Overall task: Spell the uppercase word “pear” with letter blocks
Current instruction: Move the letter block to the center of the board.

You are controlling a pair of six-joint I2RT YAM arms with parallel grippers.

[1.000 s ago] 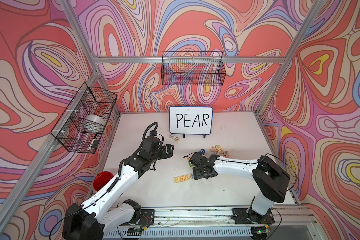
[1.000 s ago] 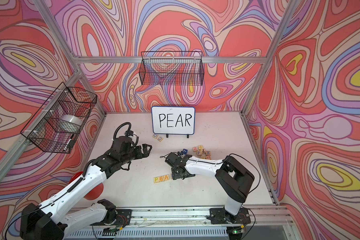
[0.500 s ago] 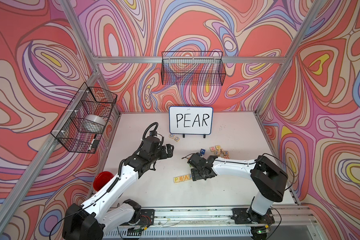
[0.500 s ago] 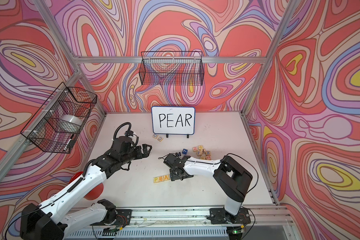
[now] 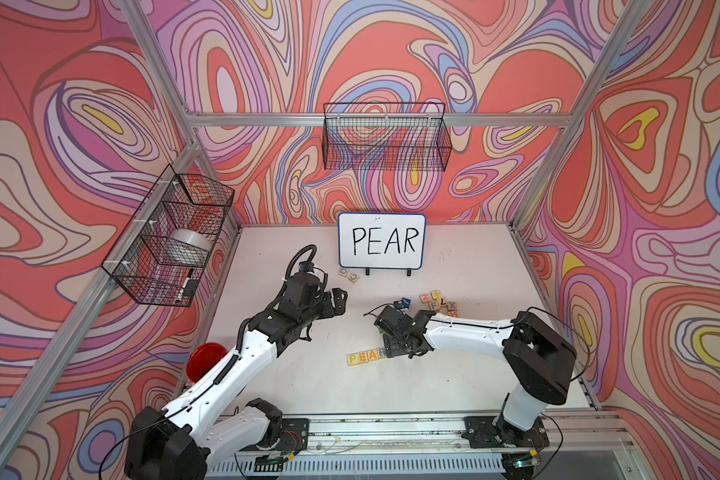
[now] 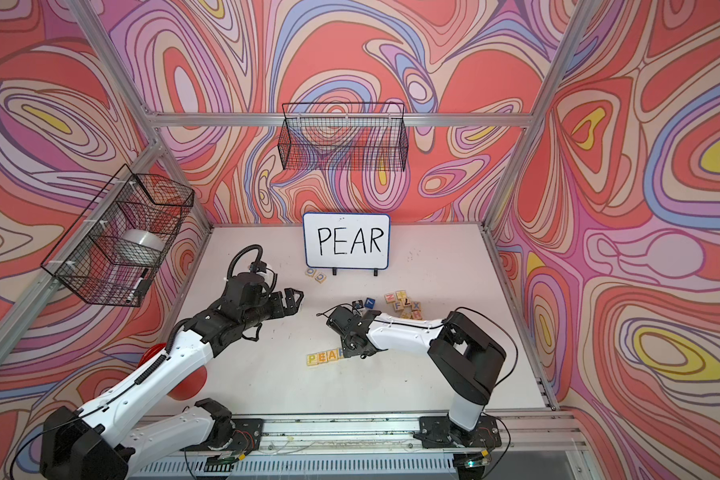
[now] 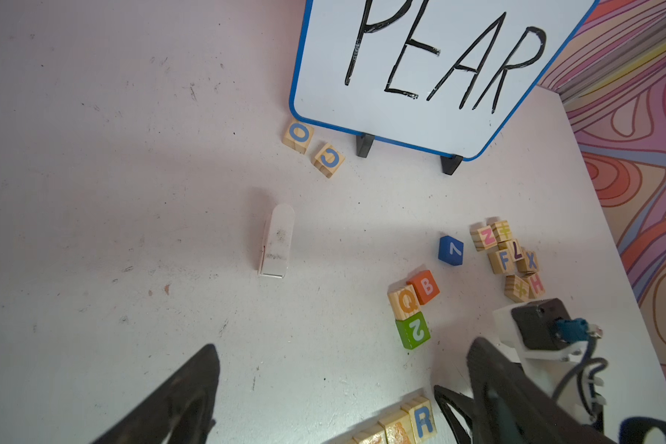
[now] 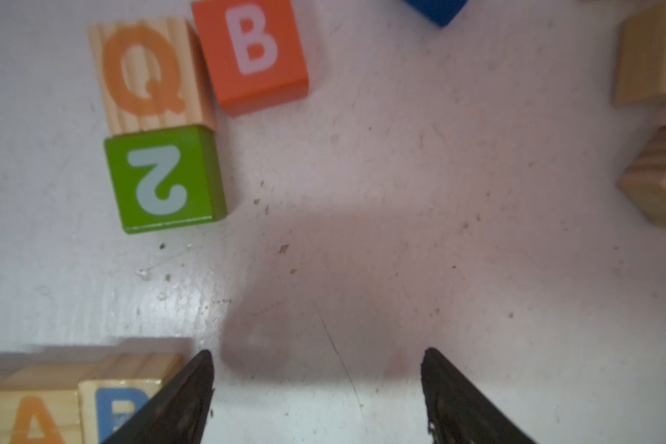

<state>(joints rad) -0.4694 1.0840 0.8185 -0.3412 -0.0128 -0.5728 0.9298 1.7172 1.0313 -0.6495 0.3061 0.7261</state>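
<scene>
While the right gripper (image 5: 391,349) hangs just beside the R end of the row of blocks (image 5: 366,356) in both top views, the sound move is to lift straight up and away without brushing that end. The row lies near the table's (image 5: 466,374) front middle and reads P, E, A, then R, partly hidden by the gripper. The left gripper (image 5: 338,301) hovers well apart from it.

In the left wrist view, the left jaws stand apart and empty; the R block (image 7: 423,421) closes the row, touching the A block (image 7: 398,430).

In the right wrist view, the right jaws are spread over bare table, gripping nothing. One finger (image 8: 185,396) sits just beside the R block (image 8: 120,399), pale wood with a blue letter, flush against the orange A (image 8: 35,421). I judge the word complete.
</scene>
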